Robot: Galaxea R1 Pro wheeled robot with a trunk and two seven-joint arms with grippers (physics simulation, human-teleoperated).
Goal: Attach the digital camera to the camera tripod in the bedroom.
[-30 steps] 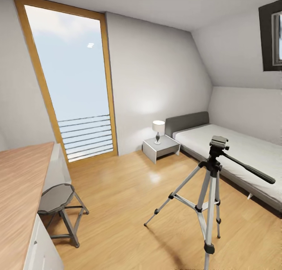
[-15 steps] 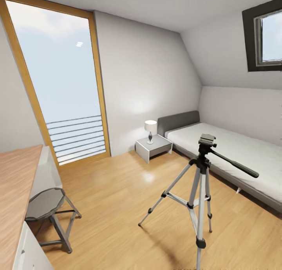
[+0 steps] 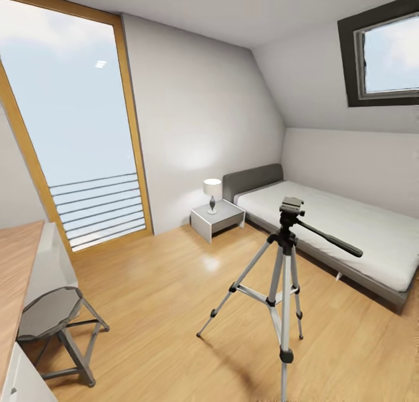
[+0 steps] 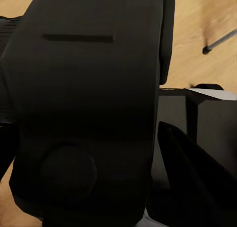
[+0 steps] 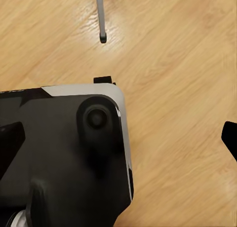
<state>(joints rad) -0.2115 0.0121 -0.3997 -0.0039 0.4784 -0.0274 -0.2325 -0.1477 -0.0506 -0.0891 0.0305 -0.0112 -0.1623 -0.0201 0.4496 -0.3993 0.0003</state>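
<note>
Camera tripod (image 3: 283, 274) stands upright on wood floor (image 3: 163, 297) near bed (image 3: 343, 233), silver legs spread, head plate bare. Pincer states cannot be determined.

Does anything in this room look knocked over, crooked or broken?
Nothing stands out. The silver-legged camera tripod stands upright on the light wood floor, its head plate bare; the small white lamp sits upright on the white bedside table.

Floor (image 3: 163, 285): light wood, spread across lower frame.
Stood on it: camera tripod (image 3: 283, 274) centre-right, stool (image 3: 52, 326) lower left, nightstand (image 3: 216, 220), bed (image 3: 331, 227) at right.
</note>
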